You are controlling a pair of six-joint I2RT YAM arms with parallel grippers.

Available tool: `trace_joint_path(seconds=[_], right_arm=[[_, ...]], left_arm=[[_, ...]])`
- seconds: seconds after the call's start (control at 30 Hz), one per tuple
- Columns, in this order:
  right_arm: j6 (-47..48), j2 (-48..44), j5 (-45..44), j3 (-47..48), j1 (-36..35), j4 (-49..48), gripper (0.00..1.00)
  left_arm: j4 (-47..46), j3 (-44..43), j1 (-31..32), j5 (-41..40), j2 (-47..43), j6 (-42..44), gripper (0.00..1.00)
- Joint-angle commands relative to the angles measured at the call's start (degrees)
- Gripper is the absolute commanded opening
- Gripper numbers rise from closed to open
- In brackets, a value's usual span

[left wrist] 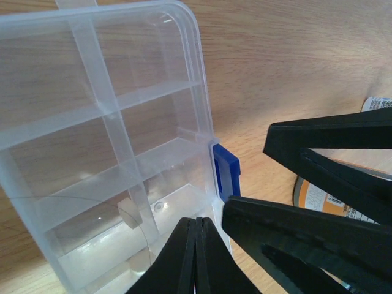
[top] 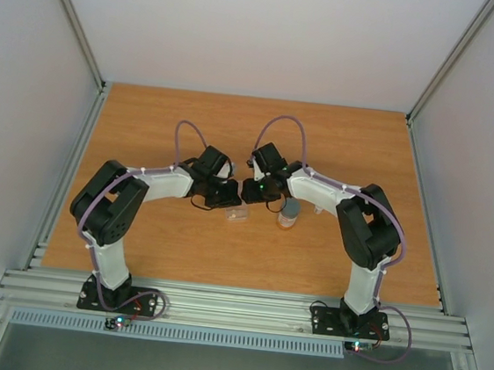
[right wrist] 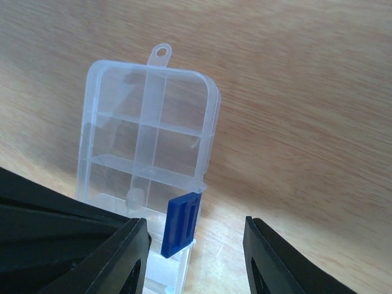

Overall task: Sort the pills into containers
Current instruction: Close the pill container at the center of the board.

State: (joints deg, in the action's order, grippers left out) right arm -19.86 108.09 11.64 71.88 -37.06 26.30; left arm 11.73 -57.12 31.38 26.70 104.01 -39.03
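The containers are the cells of a clear plastic pill box point(top: 236, 213) point(left wrist: 104, 122) point(right wrist: 147, 128) lying flat on the table. Its blue latch point(left wrist: 225, 171) point(right wrist: 182, 223) stands up at one long edge. My left gripper point(left wrist: 197, 245) point(top: 226, 197) is shut, its tips over the box beside the latch. My right gripper point(right wrist: 196, 257) point(top: 251, 192) is open, and the latch stands between its fingers point(left wrist: 306, 236) without touching them. A small pale lump point(left wrist: 130, 212) point(right wrist: 135, 197) sits in one cell; I cannot tell whether it is one of the pills.
A bottle point(top: 289, 212) with a grey cap stands just right of the box, under the right arm; its orange and white label point(left wrist: 318, 199) shows behind the right fingers. Grey walls and metal rails point(top: 217, 304) bound the wooden table.
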Motion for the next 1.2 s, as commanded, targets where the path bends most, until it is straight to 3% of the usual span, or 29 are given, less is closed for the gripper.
trace_joint_path(seconds=[0.0,0.7,1.17], right_arm=[[-1.0,1.5,-0.3,0.8,-0.5,-0.8,0.45],[-1.1,1.0,-4.3,0.5,1.5,0.3,0.45],[-2.2,1.9,5.8,1.6,1.5,-1.0,0.44]], left_arm=[[2.3,2.3,-0.1,-5.1,0.0,0.0,0.01],[2.7,3.2,-0.1,-5.4,-0.9,0.8,0.01],[3.3,0.9,-0.1,-5.2,-1.9,0.8,0.01]])
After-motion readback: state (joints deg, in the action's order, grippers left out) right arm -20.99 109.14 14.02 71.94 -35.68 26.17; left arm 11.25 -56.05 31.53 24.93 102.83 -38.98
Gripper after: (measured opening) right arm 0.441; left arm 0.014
